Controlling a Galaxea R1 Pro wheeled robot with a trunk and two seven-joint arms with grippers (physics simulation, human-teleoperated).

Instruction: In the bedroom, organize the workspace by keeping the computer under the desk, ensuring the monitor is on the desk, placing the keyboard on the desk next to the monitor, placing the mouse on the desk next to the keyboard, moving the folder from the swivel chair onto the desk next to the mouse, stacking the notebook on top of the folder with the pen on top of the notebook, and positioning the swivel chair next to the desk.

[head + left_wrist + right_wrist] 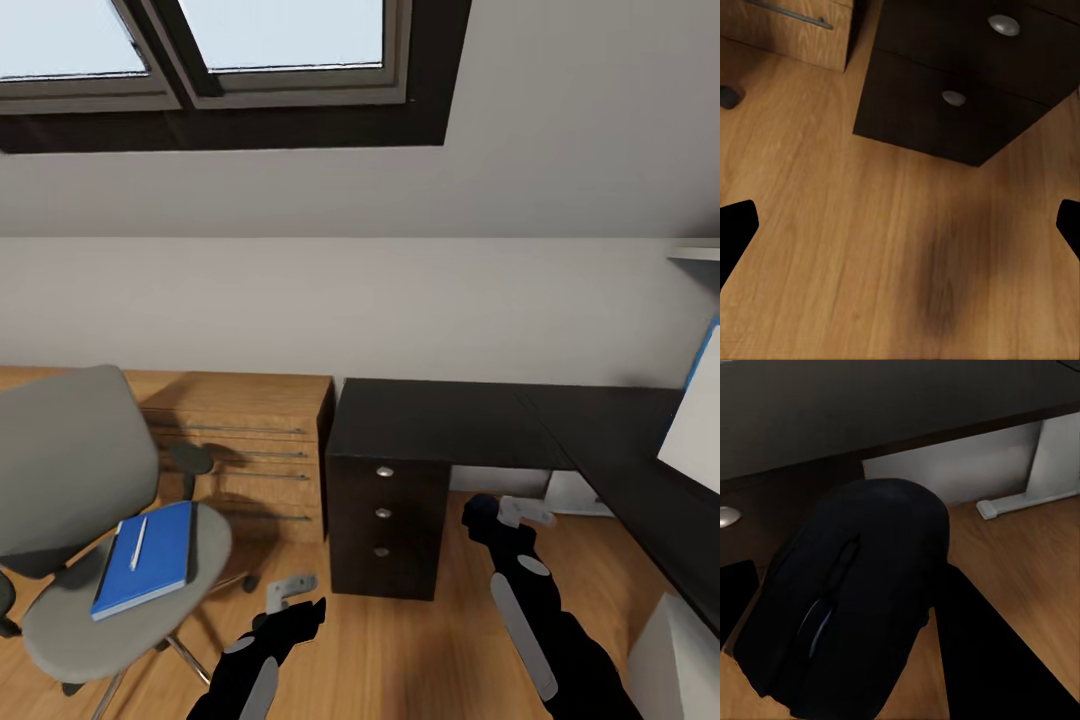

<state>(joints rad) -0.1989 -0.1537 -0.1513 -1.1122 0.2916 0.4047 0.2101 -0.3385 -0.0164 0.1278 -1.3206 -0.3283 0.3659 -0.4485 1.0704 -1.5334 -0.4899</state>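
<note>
Two tools hang low over the wood floor: the right tool (484, 512) grips the mouse (851, 600) before the table (450, 420), while the left tool (292, 592), jaws spread, hovers beside the swivel chair (70, 470) bearing the folder (150, 560).

Daylight comes in bright through the skylights (200, 45), washing the sloped wall evenly. The swivel chair (90, 500) throws a soft shadow across the dresser (250, 440). A dark, blurred shadow smudges the floor (945, 277) near the left gripper. The mouse (847, 600) looms close, murky and soft-edged.
</note>
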